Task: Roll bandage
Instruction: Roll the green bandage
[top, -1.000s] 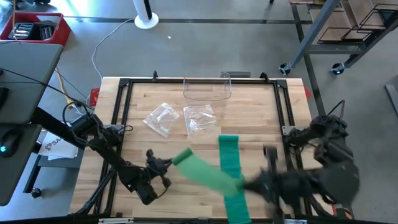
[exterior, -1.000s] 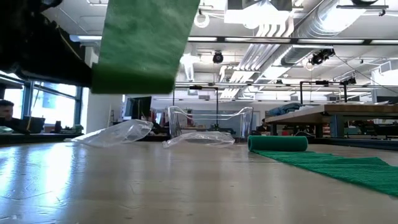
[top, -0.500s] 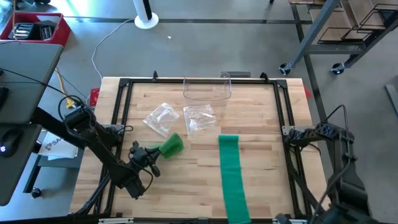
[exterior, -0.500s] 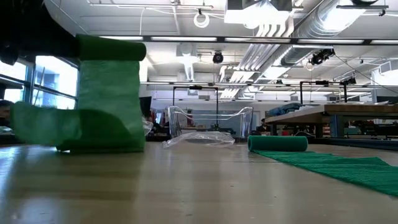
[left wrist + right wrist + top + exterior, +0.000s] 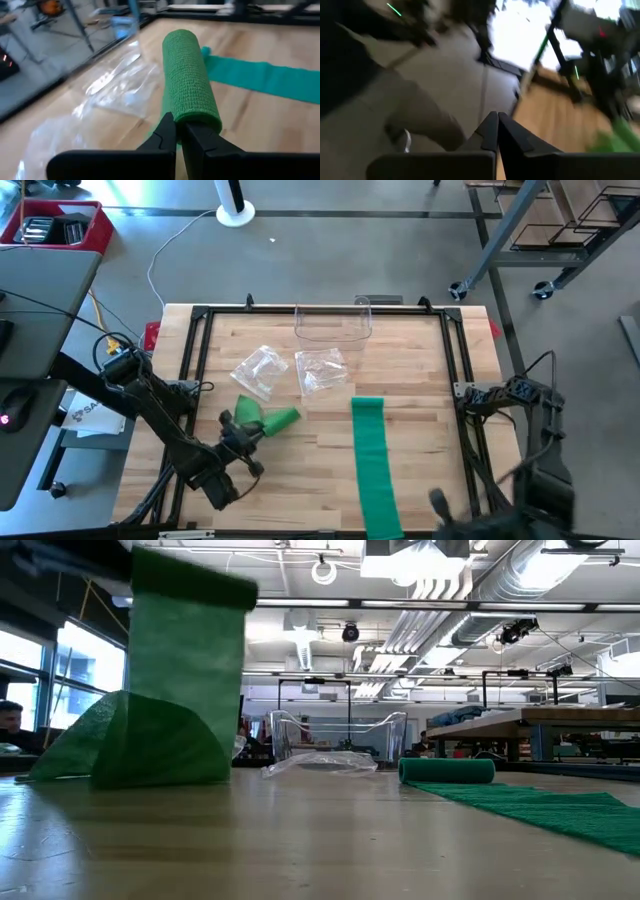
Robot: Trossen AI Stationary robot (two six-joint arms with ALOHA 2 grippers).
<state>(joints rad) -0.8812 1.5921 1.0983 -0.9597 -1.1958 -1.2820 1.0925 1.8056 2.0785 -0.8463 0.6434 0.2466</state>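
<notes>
1. the left pincer (image 5: 179,131) is clamped on the end of a green woven bandage piece (image 5: 262,420), held partly rolled and lifted at the left of the pale wooden worktop (image 5: 420,380), its loose tail draping to the surface
2. a second long green bandage strip (image 5: 373,465) lies flat right of centre, only its far end curled; rolling looks barely begun, with most of it left to do
3. the right pincer (image 5: 496,131) is closed on nothing, off the worktop's near right corner
4. two crumpled clear plastic bags (image 5: 322,370) and a clear plastic tray (image 5: 333,326) sit toward the back; around is a workshop with grey floor
</notes>
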